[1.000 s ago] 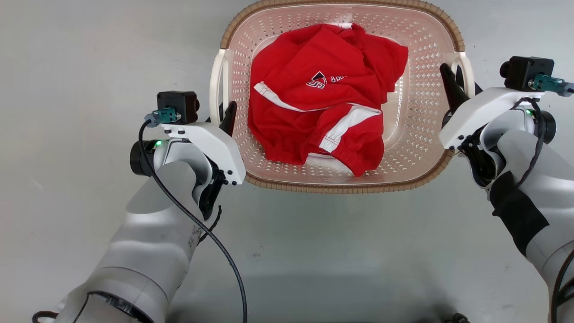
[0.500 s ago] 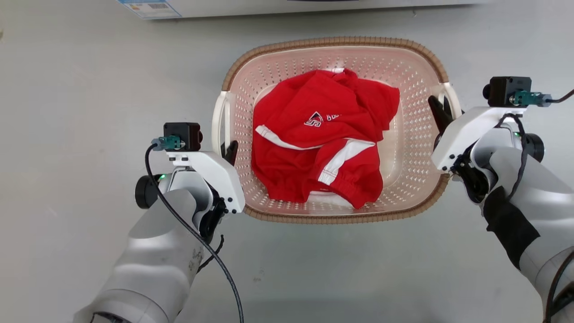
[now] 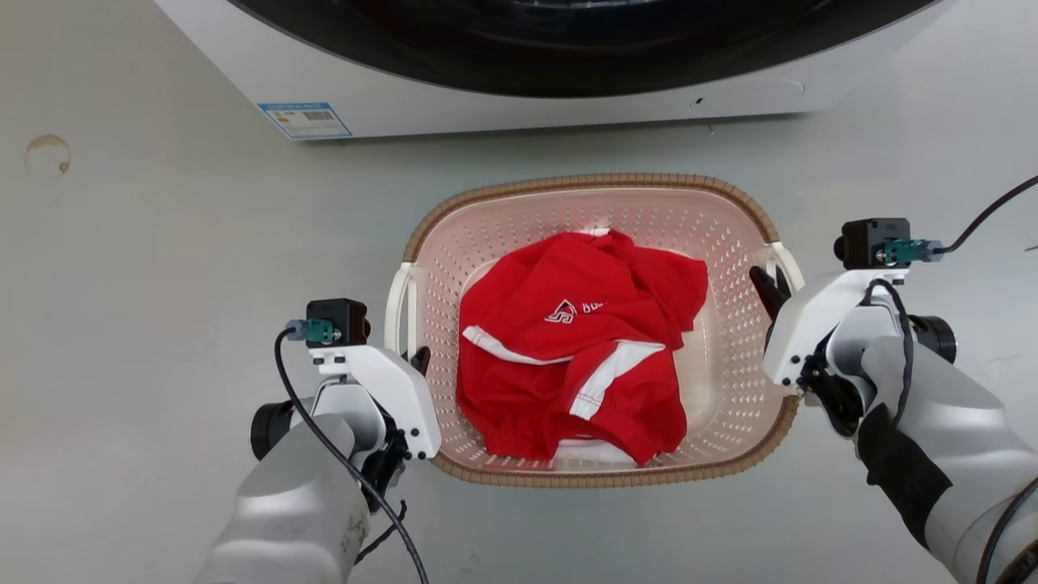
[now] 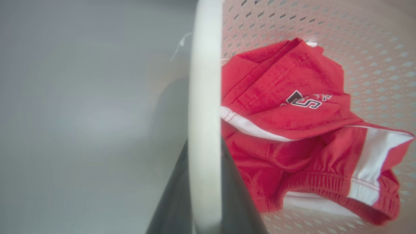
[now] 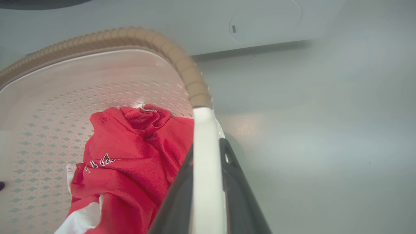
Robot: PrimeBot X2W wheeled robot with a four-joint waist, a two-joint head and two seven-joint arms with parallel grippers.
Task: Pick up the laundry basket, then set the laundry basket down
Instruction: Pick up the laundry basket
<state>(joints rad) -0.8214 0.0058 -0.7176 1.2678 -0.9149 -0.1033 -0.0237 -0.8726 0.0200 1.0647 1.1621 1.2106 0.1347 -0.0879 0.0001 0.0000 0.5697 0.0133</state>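
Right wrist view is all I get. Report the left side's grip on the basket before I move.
Observer: The left gripper is shut on the pale pink perforated plastic laundry basket: its dark fingers clamp the white left handle.
Operator: Now check the near rim.
Observer: Nothing hangs over it; the crumpled red garment with white stripes lies wholly inside.
Operator: Give me a landmark on the white washer.
Observer: A small blue-and-white label sits on its front panel, toward the robot's left.
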